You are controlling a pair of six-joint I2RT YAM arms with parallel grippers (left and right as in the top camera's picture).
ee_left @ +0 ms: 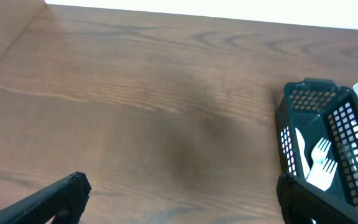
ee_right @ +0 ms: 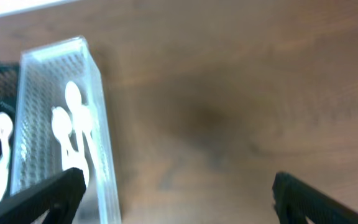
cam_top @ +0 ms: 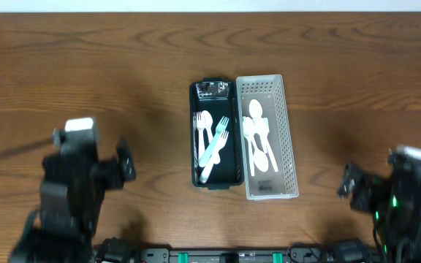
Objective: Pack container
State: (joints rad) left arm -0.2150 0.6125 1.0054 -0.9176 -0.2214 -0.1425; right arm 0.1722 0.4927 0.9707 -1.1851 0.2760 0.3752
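A black perforated container (cam_top: 213, 183) sits mid-table holding white plastic forks (cam_top: 215, 146) and a spoon. A white perforated container (cam_top: 291, 146) stands touching its right side and holds several white spoons (cam_top: 257, 139). My left gripper (ee_left: 179, 199) is open and empty over bare wood, left of the black container (ee_left: 319, 124). My right gripper (ee_right: 176, 196) is open and empty over bare wood, right of the white container (ee_right: 101, 137). Both arms are raised high near the front edge, the left arm (cam_top: 71, 190) far left and the right arm (cam_top: 397, 201) far right.
The wooden table (cam_top: 86, 66) stretches wide on both sides of the containers. A black rail with green clips (cam_top: 232, 256) runs along the front edge.
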